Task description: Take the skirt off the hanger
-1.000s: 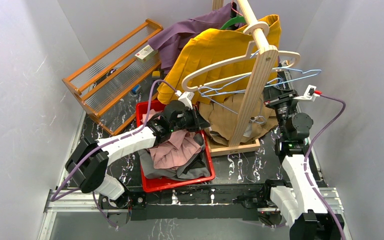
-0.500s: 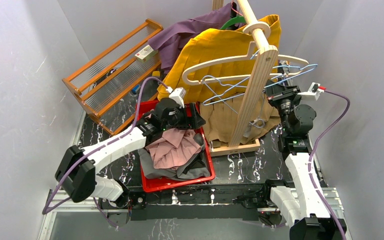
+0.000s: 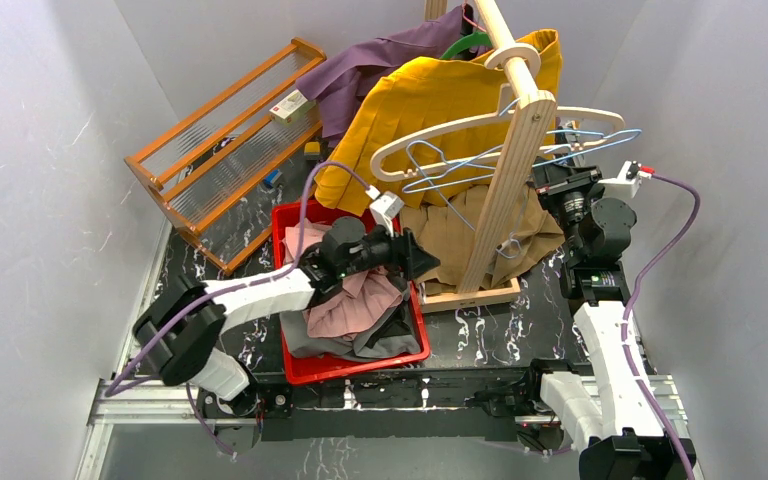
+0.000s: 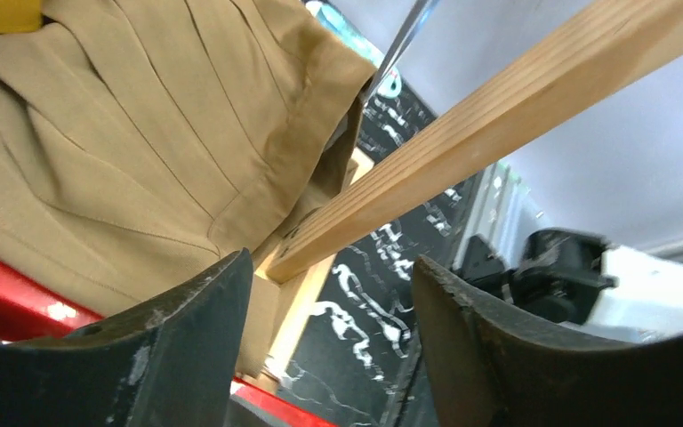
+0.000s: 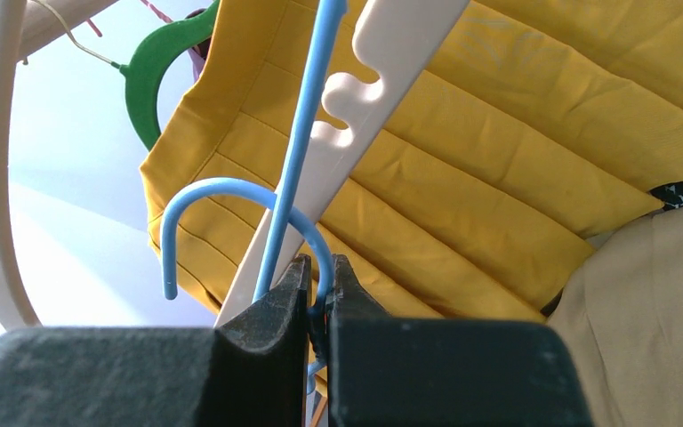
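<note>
- Your left gripper (image 3: pixel 415 258) reaches out over the far right corner of the red bin (image 3: pixel 360 366). It points at the lower edge of the tan skirt (image 3: pixel 460 235).
- In the left wrist view its fingers stand wide apart with nothing between them. The pleated skirt fills the space just above and beyond the left-hand finger (image 4: pixel 187 329).
- The wooden post (image 3: pixel 510 170) of the clothes rack slants across that view beyond the open fingers. The skirt's hem lies against it.
- Your right gripper (image 5: pixel 318 267) is up high beside the post, closed tight on the blue wire hanger (image 5: pixel 308 107). It pinches the wire just below the hook's curve.
- The skirt hangs below the wire hangers, draped behind the post, with its lower folds down by the rack's base on the table (image 3: pixel 500 330). You cannot tell from these views how it is fastened to the hanger.
- A cream plastic hanger (image 5: pixel 382 36) crosses right behind the blue wire, and the yellow garment (image 3: pixel 430 100) hangs behind both.
- A green hanger (image 5: pixel 156 62) shows past the yellow cloth.
- The red bin holds a pink garment (image 3: pixel 355 300) on top of grey cloth.
</note>
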